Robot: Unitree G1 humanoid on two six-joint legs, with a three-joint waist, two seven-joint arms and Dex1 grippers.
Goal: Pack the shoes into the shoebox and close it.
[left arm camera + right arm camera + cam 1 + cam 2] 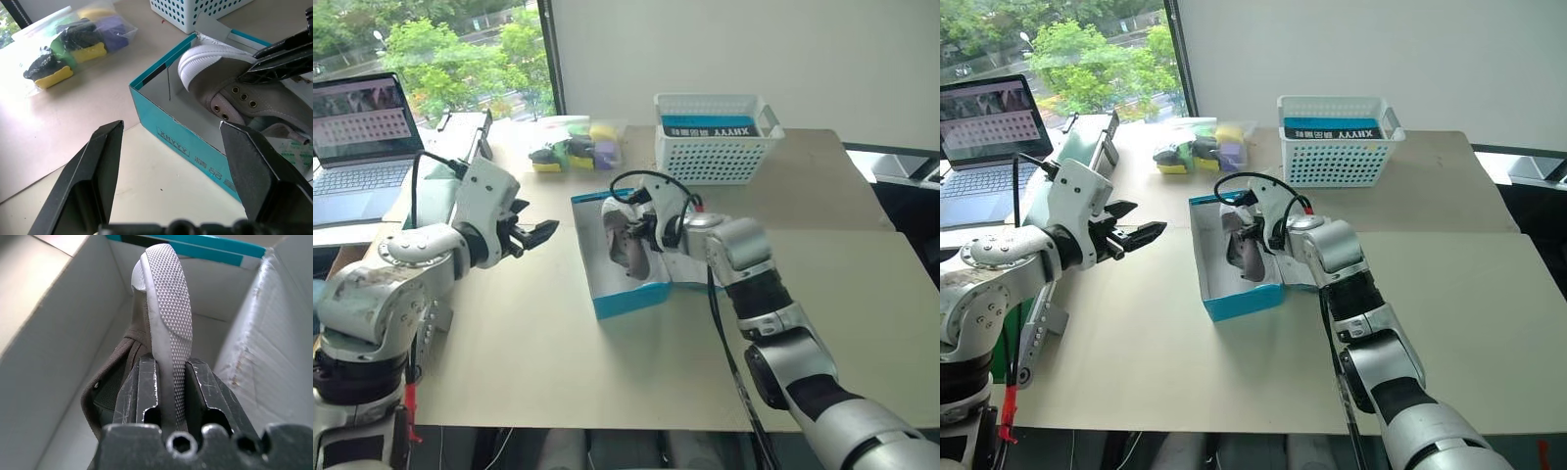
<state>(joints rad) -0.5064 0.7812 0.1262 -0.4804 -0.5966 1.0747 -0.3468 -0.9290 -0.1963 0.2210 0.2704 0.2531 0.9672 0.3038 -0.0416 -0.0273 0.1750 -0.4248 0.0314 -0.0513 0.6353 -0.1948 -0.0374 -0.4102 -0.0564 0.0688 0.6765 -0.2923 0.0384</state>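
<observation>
The right gripper (166, 382) is shut tight on one shoe (628, 245), pinching the edge of its pale bumpy sole betw. the 2 black fingers (134, 391). The shoe sits on its side inside the shoebox (631, 299), toe pointing to the far end of the box. In the right wrist view the white box walls rise on both sides of the shoe, so the gripper is down in the box w/ it.

The shoebox is blue outside, white inside, and open. It rests on the table (548, 343) about in the middle, just in front of the white basket (715, 147). (The basket has lots of little holes and a blue thing w/ white letters lying in it.)

The left gripper (540, 235) is partly open and has nothing in it. It hangs over the table to the left of the shoebox, near it but not touching, fingers pointing at the box. In the left wrist view you can see the shoe's grey-brown side, lace holes and white rim over the blue box wall.

A clear bag (573, 147) w/ yellow, black, green and purple bits lies at the far side of the table, left of the basket. A laptop (362, 147) stands open at the far left.
</observation>
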